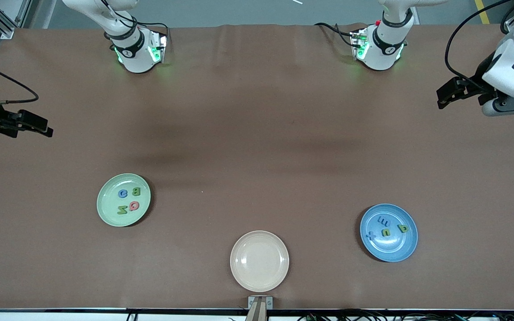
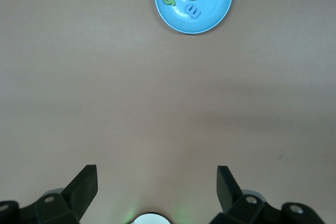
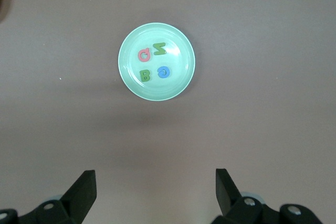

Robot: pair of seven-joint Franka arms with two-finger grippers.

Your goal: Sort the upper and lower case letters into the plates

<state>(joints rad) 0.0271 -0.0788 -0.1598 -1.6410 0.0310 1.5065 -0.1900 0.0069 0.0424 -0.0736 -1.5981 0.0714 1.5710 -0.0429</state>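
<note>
We see the right gripper (image 1: 38, 127) at the right arm's end of the table, partly cut off by the picture's edge; its wrist view shows the fingers (image 3: 84, 192) spread wide with nothing between them. The green plate (image 1: 105, 214) lies toward that end and holds four letters (image 1: 128, 199): a blue one, two green, one red. Their exact shapes are hard for us to read. The cream plate (image 1: 239, 272) sits nearest the front camera, between the other two. The blue plate (image 1: 406, 249) lies toward the left arm's end with four small letters (image 1: 386, 227). The left gripper (image 1: 455, 93) waits over that end, jaws wide and holding nothing. A plain brown cloth (image 1: 257, 111) covers the table.
</note>
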